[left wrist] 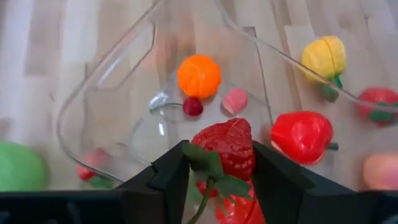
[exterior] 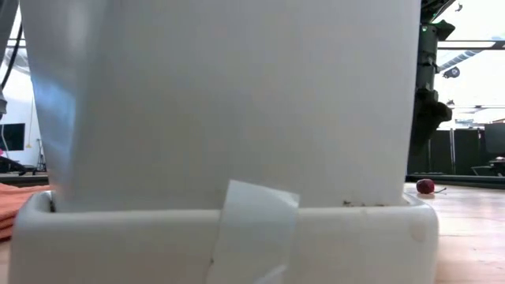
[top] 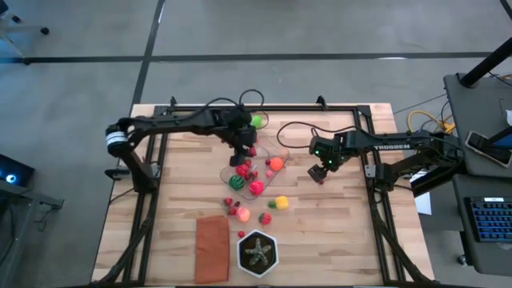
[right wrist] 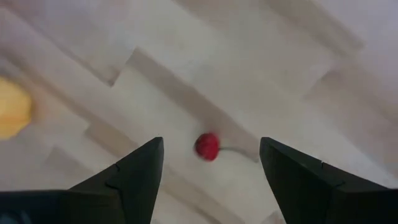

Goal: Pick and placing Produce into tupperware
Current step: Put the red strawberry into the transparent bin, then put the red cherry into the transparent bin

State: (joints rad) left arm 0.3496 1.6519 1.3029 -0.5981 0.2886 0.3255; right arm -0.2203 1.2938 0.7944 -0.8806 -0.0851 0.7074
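Observation:
The clear tupperware [top: 282, 152] lies at the table's middle; in the left wrist view its rim [left wrist: 69, 109] curves around an orange fruit [left wrist: 199, 76], a dark red berry [left wrist: 193, 106] and a pink piece [left wrist: 235, 100] inside. My left gripper [top: 242, 152] hangs over it, opening around a red strawberry [left wrist: 228, 148]. More produce lies on the wood beside it: a yellow piece [left wrist: 324, 57] and a red one [left wrist: 301, 135]. My right gripper [top: 320, 173] stands open above a small red cherry [right wrist: 207, 146] on the table. My left gripper has the strawberry's two sides [left wrist: 249, 155] between its two fingers, slanting down from the table's left. The green leaves [left wrist: 205, 160] and stem point back toward the wrist. The strawberry is lifted clear, above the tupperware's opening.
A striped dark green piece [top: 237, 182], a green one [top: 258, 121] and several small red ones lie around the container. A white hexagonal pot with a star-shaped plant [top: 258, 252] and a flat orange-brown rectangle [top: 211, 248] sit near the front edge. A white object [exterior: 229, 118] fills the low view.

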